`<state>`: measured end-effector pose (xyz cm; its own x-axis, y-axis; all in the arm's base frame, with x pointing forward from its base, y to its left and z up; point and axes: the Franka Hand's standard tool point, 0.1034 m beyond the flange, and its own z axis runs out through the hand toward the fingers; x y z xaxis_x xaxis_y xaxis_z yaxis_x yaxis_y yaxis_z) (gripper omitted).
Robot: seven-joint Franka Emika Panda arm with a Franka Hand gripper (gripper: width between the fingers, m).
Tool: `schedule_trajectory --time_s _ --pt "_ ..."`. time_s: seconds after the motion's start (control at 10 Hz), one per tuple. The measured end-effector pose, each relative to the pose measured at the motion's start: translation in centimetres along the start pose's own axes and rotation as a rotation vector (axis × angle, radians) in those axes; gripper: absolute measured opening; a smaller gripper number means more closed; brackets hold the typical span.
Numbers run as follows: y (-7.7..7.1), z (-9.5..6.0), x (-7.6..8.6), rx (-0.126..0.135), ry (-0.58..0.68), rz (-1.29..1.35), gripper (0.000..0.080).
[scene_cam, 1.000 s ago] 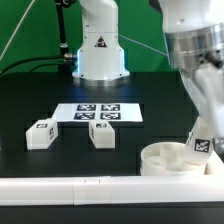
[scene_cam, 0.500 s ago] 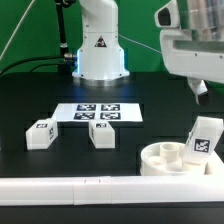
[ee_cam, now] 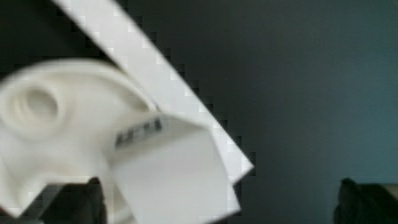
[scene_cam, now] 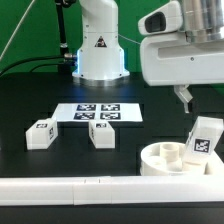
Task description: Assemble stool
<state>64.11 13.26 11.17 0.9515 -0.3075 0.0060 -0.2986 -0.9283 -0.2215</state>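
Observation:
The round white seat disc (scene_cam: pixel 168 160) lies at the front on the exterior view's right. One tagged leg block (scene_cam: pixel 203 138) stands tilted in it, free of the gripper. Two more leg blocks (scene_cam: pixel 38 133) (scene_cam: pixel 101 135) lie on the black table to the left. My gripper (scene_cam: pixel 184 96) hangs above and behind the seat, open and empty. In the wrist view the seat disc (ee_cam: pixel 50 100) and the leg block (ee_cam: pixel 175 165) are blurred below my open gripper (ee_cam: pixel 222 205), with dark fingertips (ee_cam: pixel 75 200) at the frame's edges.
The marker board (scene_cam: pixel 98 113) lies flat in the middle of the table. A long white border rail (scene_cam: pixel 90 186) runs along the front edge and crosses the wrist view (ee_cam: pixel 134 55). The robot base (scene_cam: pixel 100 45) stands behind.
The gripper has let go of the leg block in the seat, risen and turned. The leg block stays standing in the seat.

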Motion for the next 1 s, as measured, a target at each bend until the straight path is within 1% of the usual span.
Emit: schedule_trajectory --time_s 0.1,0.2,0.3,0.5,0.6,0.7,0.8,0.9,1.0 --pt "0.4 0.0 0.1 -0.001 0.0 -0.071 0.0649" --pt "0.4 0.0 0.1 -0.004 0.0 -0.105 0.0649" --pt "0.5 0.1 0.1 -0.012 0.0 -0.193 0.0649" --pt "0.7 0.2 0.1 -0.016 -0.001 -0.306 0.0649" --pt "0.8 0.5 0.3 -0.058 0.019 -0.534 0.0649" --pt "0.9 1.2 -0.1 -0.104 0.026 -0.789 0.0649" --pt "1.0 2.0 -0.8 -0.138 -0.009 -0.968 0.0649" --pt "1.2 2.4 -1.1 -0.144 -0.028 -1.035 0.0649" --pt "1.4 2.4 -1.0 -0.147 -0.031 -1.076 0.0649"
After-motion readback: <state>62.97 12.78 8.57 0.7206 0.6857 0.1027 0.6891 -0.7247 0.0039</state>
